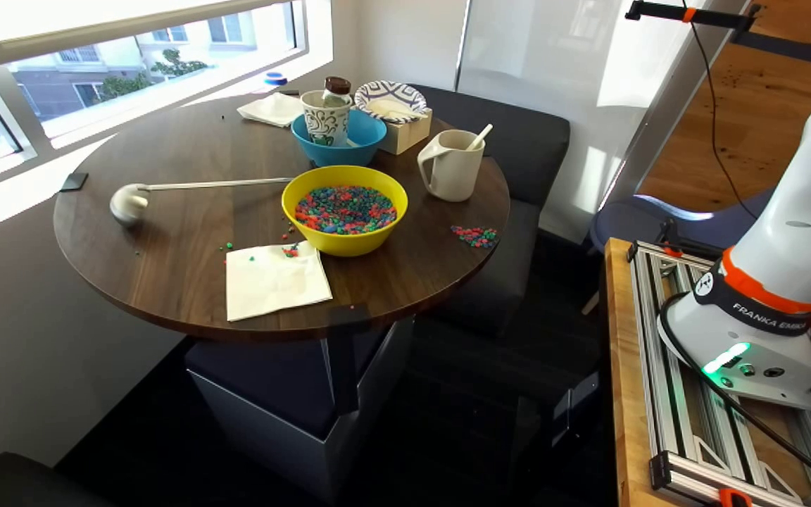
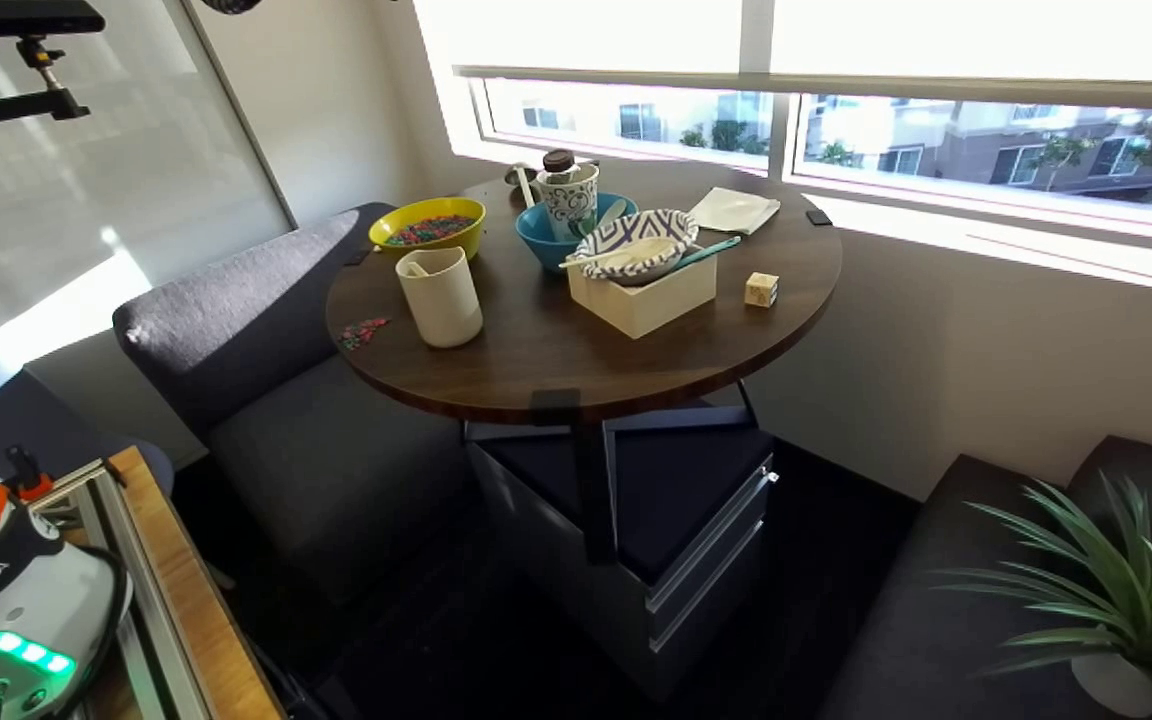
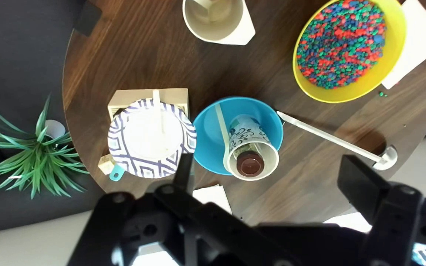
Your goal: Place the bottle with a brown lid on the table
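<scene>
The bottle with a brown lid (image 1: 337, 89) stands inside a patterned paper cup (image 1: 322, 128), which is in a blue bowl (image 1: 369, 137) on the round dark wood table (image 1: 180, 225). The bottle also shows in an exterior view (image 2: 558, 165) and in the wrist view (image 3: 250, 163), its brown cap facing the camera. Most of its body is hidden by the cup. My gripper (image 3: 266, 168) is open and empty, its fingers wide apart in the wrist view, with the cap between them in the picture. It appears above the bottle, apart from it. The gripper is outside both exterior views.
A yellow bowl of coloured pellets (image 1: 346, 243), a white jug (image 1: 456, 172) and a ladle (image 1: 129, 204) are on the table. A patterned bowl (image 2: 636, 245) rests on a wooden box (image 2: 641, 300) beside the blue bowl. Napkins (image 1: 275, 282) and a small block (image 2: 762, 290) lie there too.
</scene>
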Motion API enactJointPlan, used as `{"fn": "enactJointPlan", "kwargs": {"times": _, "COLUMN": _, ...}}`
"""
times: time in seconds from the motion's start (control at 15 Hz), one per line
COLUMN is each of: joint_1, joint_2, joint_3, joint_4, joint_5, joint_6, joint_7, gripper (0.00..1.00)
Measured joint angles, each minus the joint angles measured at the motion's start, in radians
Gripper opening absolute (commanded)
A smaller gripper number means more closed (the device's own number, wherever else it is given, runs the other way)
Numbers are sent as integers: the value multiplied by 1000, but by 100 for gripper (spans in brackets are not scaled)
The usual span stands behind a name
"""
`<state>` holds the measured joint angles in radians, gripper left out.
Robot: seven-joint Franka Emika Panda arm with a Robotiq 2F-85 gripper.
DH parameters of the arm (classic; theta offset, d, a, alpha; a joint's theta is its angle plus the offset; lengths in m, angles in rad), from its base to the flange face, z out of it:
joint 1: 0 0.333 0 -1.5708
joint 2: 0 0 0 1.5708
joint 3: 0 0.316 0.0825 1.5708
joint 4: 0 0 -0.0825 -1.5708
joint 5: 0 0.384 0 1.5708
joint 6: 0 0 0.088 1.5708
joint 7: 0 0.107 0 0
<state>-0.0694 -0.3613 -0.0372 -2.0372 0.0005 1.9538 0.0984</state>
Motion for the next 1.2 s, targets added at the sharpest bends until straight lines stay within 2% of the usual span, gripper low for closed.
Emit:
{"fn": "enactJointPlan", "kwargs": {"times": 0.8, "joint_1": 0, "joint_2": -13, "joint_3": 0, "joint_4": -9, "joint_5": 0, "joint_6": 0, "joint_7": 0, "gripper": 100}}
{"fn": "enactJointPlan", "kwargs": {"times": 1.0, "joint_1": 1, "joint_2": 39, "joint_3": 0, "joint_4": -3, "joint_5": 5, "joint_6": 17, "joint_7": 0, "gripper": 100}}
{"fn": "enactJointPlan", "kwargs": {"times": 1.2, "joint_1": 2, "joint_2": 143, "joint_3": 7, "joint_4": 0, "joint_5": -9, "joint_6": 73, "joint_7": 1, "gripper": 100}}
